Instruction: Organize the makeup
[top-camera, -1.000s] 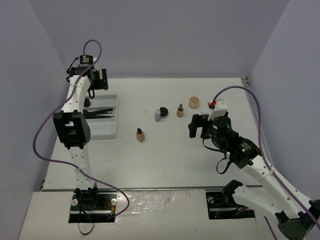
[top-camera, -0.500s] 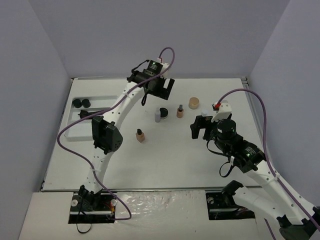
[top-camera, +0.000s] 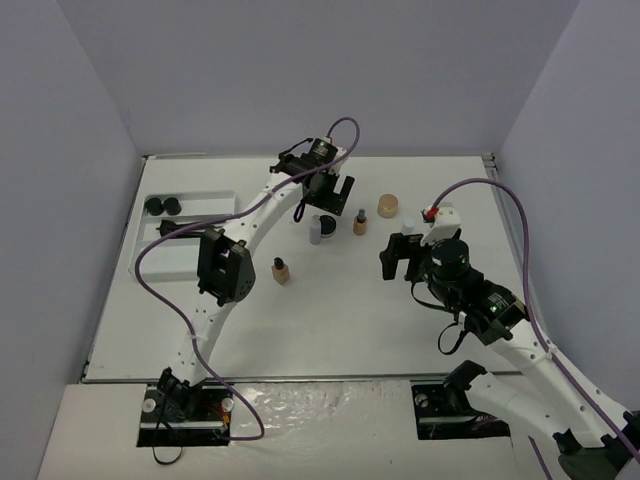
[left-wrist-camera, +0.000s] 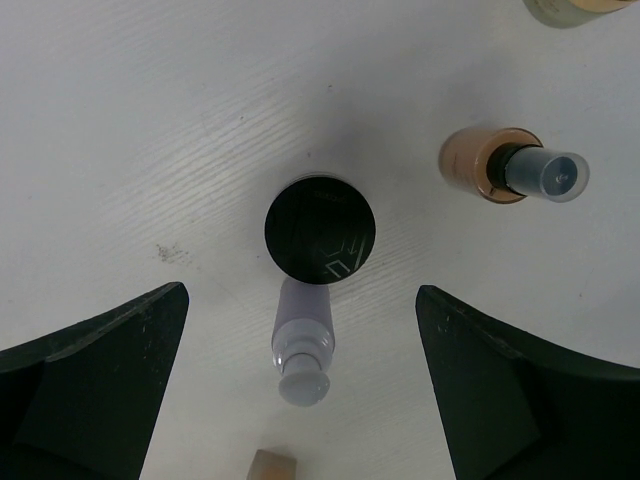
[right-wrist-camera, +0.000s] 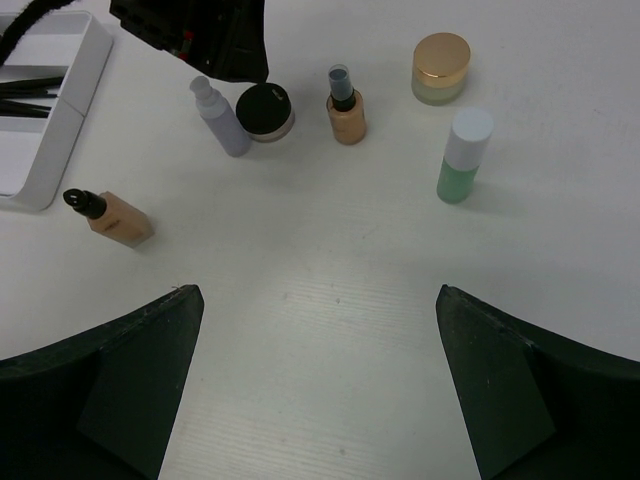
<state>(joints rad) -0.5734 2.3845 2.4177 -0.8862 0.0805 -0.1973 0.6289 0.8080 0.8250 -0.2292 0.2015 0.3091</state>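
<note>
The makeup still on the table stands in a loose group at the middle back: a black pot (left-wrist-camera: 320, 228), a grey bottle (left-wrist-camera: 303, 345), a tan bottle (left-wrist-camera: 500, 165) with a clear cap, a tan compact (right-wrist-camera: 441, 68), a green-white bottle (right-wrist-camera: 463, 155) and a beige bottle (top-camera: 281, 269). My left gripper (top-camera: 328, 190) hangs open straight above the pot and grey bottle, holding nothing. My right gripper (top-camera: 397, 255) is open and empty over bare table, nearer than the group. Two black pots (top-camera: 162, 205) and thin black brushes (right-wrist-camera: 30, 95) lie in the tray.
The white tray (top-camera: 195, 262) sits at the table's left side. The left arm's long links (top-camera: 222, 265) cross from its base past the tray's right end to the middle back. Grey walls close in the back and both sides.
The left arm has swung from above the tray to the middle back, over the black pot and grey bottle, and its jaws have opened a little wider. The right arm has barely shifted.
</note>
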